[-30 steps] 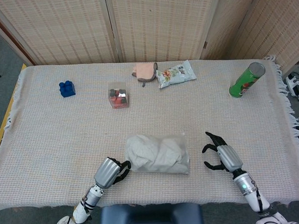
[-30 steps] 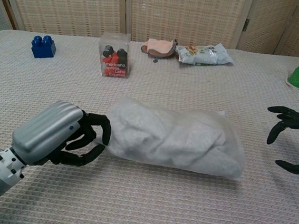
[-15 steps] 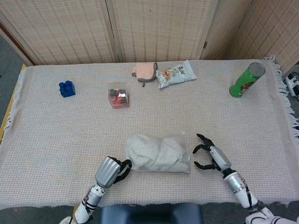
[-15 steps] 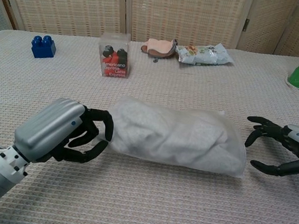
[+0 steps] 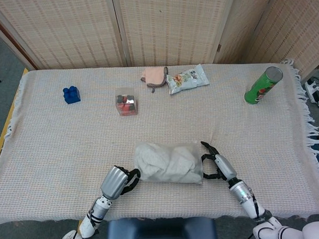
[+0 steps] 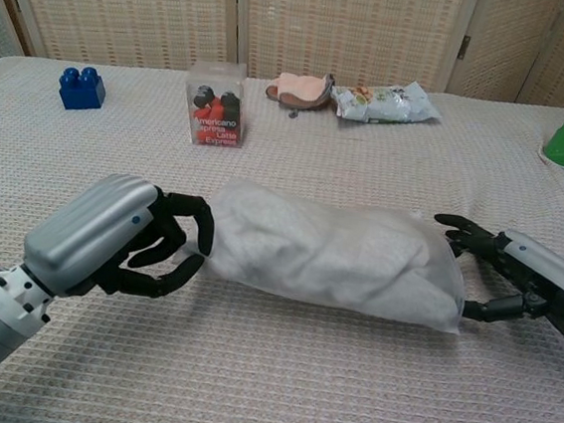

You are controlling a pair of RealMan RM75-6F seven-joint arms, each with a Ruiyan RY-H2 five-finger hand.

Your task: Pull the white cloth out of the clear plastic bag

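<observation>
The clear plastic bag (image 5: 171,165) (image 6: 356,274) lies on its side near the table's front edge, stuffed with the crumpled white cloth (image 5: 162,160) (image 6: 289,237). My left hand (image 5: 118,181) (image 6: 119,241) sits at the bag's left end, its curled fingers (image 6: 192,231) and thumb pinching the plastic there. At the right end my right hand (image 5: 215,166) (image 6: 520,279) reaches in with its fingers spread. One finger (image 6: 456,225) lies over the bag's top corner and the thumb touches the bottom corner. The cloth is wholly inside the bag.
Toward the far side stand a blue block (image 5: 71,94), a small clear box of red and black items (image 5: 126,104), a pink cloth (image 5: 154,75), a snack packet (image 5: 187,78) and a green can (image 5: 262,85) at the far right. A woven cloth covers the table (image 5: 55,149).
My right hand has moved left across the table until its spread fingers reach the bag's right end. The left hand has stayed at the left end.
</observation>
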